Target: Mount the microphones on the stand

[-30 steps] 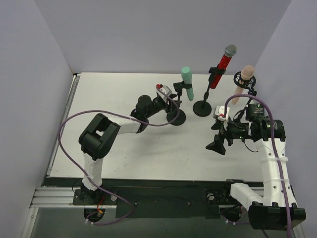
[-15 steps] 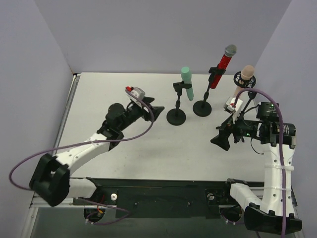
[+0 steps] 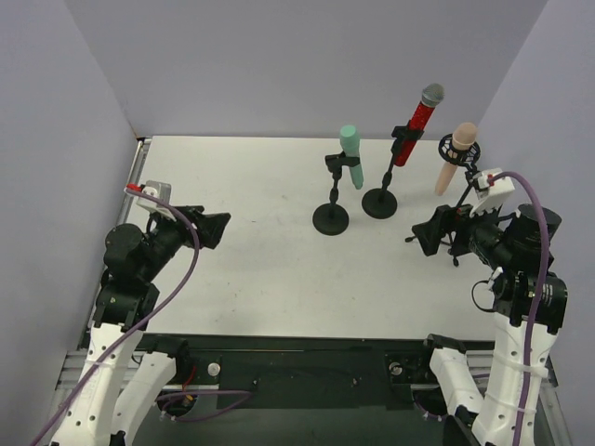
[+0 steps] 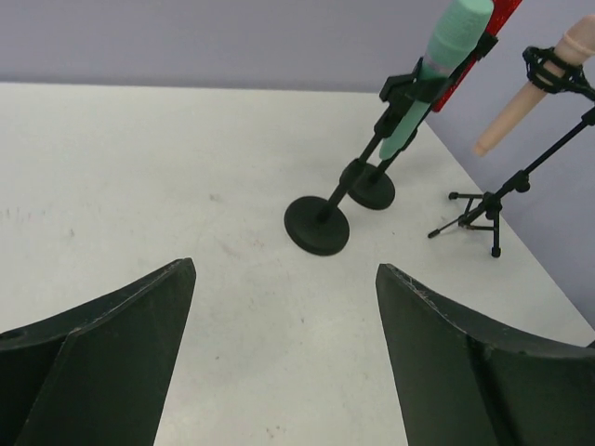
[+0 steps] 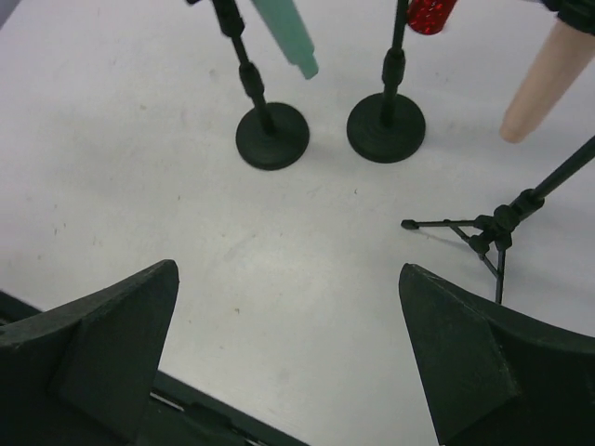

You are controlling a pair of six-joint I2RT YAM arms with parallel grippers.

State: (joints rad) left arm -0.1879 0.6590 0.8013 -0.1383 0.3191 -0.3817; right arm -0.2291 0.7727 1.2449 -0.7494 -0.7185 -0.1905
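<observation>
Two wrist views, red microphone (image 5: pixel 430 13) cropped

No text, label, brand, number or sign can be read in any view. None shows on the glittery red microphone with silver mesh head (image 3: pixel 416 121), the mint-green microphone (image 3: pixel 351 154) or the peach-pink microphone (image 3: pixel 455 160). These stand toward one o'clock on the white table (image 3: pixel 251 186). Their black stands (image 3: pixel 331 219) bear no marks either.

Mint-green stick microphone (image 4: pixel 437 65) clipped on black round-base stand (image 4: pixel 317 226) well ahead of left fingers (image 4: pixel 112 344), glittery red microphone (image 3: pixel 418 116) on second round-base stand (image 4: pixel 374 189) just beyond it, peach-pink microphone (image 5: pixel 548 74) on black tripod stand (image 5: pixel 493 228) ahead-right of right fingers (image 5: pixel 102 344)
</observation>
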